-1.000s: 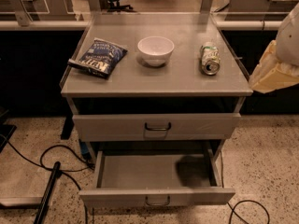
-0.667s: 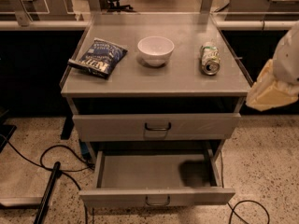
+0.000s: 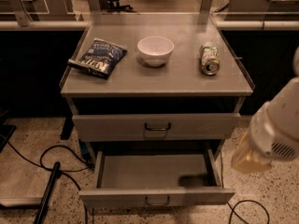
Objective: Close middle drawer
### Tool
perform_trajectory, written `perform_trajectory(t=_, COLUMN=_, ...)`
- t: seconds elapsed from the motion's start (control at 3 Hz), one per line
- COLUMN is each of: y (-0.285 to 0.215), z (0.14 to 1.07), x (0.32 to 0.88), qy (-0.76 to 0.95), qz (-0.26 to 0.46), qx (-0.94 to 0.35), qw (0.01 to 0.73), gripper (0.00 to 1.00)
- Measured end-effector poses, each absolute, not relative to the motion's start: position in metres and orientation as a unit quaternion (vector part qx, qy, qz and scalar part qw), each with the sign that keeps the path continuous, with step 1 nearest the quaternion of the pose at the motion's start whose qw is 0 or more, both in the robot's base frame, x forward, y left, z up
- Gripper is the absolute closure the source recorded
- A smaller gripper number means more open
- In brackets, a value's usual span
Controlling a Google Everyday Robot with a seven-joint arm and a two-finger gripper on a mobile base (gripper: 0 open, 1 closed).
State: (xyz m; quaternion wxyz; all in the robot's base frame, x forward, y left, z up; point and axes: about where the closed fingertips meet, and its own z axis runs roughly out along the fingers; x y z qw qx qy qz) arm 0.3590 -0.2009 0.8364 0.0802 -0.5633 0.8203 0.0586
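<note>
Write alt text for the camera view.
The middle drawer of a grey cabinet stands pulled open and empty. The robot's gripper hovers to the cabinet's right, touching nothing. On its top lie a chip bag, a white bowl and a can on its side.

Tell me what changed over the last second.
The gripper, right of the cabinet, moved down and slightly left, from tabletop height to beside the open middle drawer. It has taken hold of nothing. The drawer stays just as far out; the bag, bowl and can have not moved.
</note>
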Motion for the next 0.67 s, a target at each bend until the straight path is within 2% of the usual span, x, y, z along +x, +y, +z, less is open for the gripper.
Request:
perform_trajectory(t=0.33, y=-0.2032, z=0.804, x=0.3348, qy=0.822, qz=0.074, qx=-0.564, qw=0.042, gripper=1.0)
perform_trajectory(t=0.67, y=-0.2033, z=0.8041, x=0.3348, qy=0.822, qz=0.074, qx=-0.564, qw=0.042, gripper=1.0)
